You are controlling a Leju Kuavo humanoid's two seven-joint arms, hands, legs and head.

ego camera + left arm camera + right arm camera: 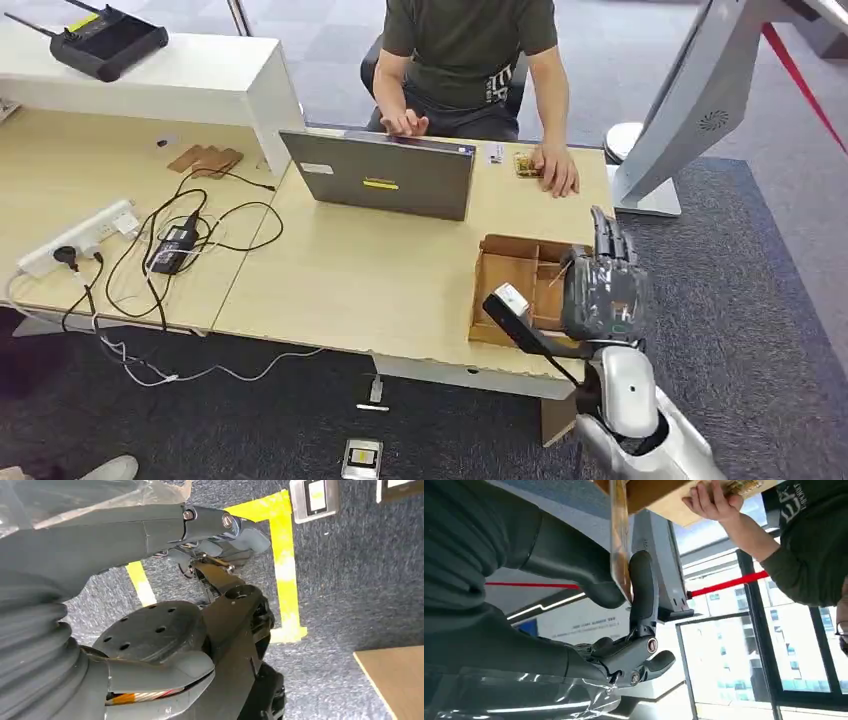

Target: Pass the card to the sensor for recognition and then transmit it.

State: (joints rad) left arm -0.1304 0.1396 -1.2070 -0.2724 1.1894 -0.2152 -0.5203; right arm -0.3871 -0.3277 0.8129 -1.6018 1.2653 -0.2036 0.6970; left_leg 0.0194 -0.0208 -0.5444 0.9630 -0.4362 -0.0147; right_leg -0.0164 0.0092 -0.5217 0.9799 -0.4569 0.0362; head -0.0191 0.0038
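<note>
Right hand (603,285) raised above the brown cardboard divided box (512,275) at the front right corner of the pale wooden desk (380,280). Thin translucent card (618,535) pinched edge-on between thumb and a dark finger (643,587), long axis running away from the palm. Small grey floor socket box on the carpet beneath the front edge, well apart, down and to the left. Left hand (220,535) hanging by the floor, fingers curled in, holding nothing. No legible writing.

The right hand (605,285) is raised, thumb and fingers (643,587) pinching; the left hand (150,540) hangs down.
</note>
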